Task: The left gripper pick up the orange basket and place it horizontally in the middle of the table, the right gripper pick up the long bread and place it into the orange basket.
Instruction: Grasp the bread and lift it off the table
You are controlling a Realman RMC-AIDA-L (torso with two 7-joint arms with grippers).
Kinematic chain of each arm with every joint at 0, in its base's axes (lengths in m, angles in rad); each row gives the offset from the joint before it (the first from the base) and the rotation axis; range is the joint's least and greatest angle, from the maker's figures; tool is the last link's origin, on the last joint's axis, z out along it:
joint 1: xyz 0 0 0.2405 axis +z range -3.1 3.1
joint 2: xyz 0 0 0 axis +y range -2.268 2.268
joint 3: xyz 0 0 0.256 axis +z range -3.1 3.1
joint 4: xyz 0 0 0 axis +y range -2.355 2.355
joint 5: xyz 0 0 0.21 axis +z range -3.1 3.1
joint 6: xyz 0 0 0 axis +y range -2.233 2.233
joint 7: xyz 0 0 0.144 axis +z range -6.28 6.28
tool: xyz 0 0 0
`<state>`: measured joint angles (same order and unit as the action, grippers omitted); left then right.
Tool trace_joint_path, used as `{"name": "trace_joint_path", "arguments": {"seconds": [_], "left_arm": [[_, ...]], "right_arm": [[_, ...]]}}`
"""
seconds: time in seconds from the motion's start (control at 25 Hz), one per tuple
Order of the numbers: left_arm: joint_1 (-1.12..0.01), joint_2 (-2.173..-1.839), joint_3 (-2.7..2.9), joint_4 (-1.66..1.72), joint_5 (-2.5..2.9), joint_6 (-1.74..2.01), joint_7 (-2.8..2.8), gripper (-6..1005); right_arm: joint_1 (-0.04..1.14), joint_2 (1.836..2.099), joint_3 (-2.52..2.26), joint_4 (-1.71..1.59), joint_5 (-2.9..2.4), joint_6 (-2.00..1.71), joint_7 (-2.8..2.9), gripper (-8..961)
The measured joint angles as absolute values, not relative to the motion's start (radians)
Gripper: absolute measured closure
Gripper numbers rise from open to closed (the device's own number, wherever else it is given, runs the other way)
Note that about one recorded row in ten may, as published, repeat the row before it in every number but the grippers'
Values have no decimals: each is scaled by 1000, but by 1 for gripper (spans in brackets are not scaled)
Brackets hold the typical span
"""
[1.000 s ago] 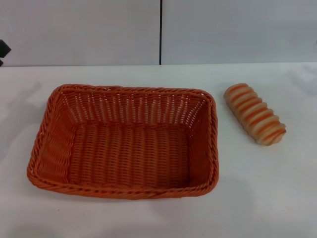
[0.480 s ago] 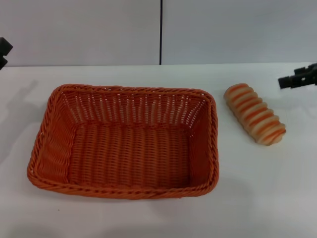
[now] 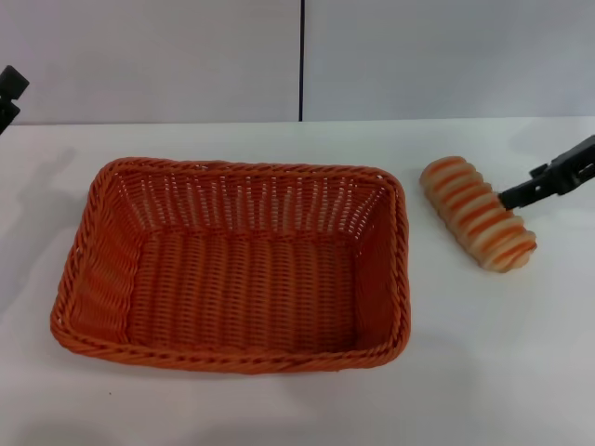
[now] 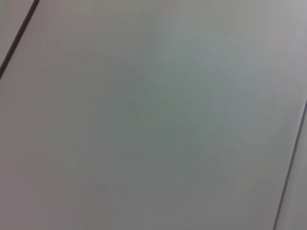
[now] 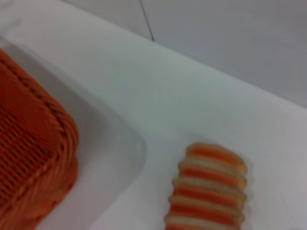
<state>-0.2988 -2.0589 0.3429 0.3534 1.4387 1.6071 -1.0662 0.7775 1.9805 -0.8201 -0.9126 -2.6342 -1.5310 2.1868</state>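
The orange basket (image 3: 232, 265) sits on the white table (image 3: 483, 372), left of centre, its long axis running left to right and its open mouth facing up, nothing inside. Its braided rim is tidy all round, and the right wrist view catches one rounded corner (image 5: 33, 158).

Over on the right, the long bread (image 3: 478, 213) lies striped side up on the table, well clear of the basket's right wall. Its long axis runs diagonally: the far end points toward the far left, the near end toward the near right. In the right wrist view the loaf (image 5: 208, 189) shows its orange-brown ridges crossing the short way.

The right end effector (image 3: 517, 195) reaches in from the right edge, a slim black finger angled down to the left, its tip at the bread's right flank. It stands open; contact is unclear.

The left end effector (image 3: 9, 93) is just a black sliver at the far left edge, away from the basket; its state cannot be told. The left wrist view shows only a plain grey panel (image 4: 153, 115).
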Motion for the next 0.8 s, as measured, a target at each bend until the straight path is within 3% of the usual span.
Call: {"name": "trace_joint_path", "arguments": {"seconds": [0.04, 0.24, 0.8], "left_arm": [[-299, -2059, 343, 353, 1436, 1607, -1067, 217], [-299, -2059, 342, 352, 1423, 1605, -1073, 217], [-295, -2060, 327, 335, 1399, 1601, -1075, 217]], "right_arm": [[798, 1998, -824, -890, -2685, -1506, 2197, 260], [831, 2027, -834, -850, -2745, -1470, 2199, 269], [866, 2030, -846, -778, -2751, -1434, 2211, 296]]}}
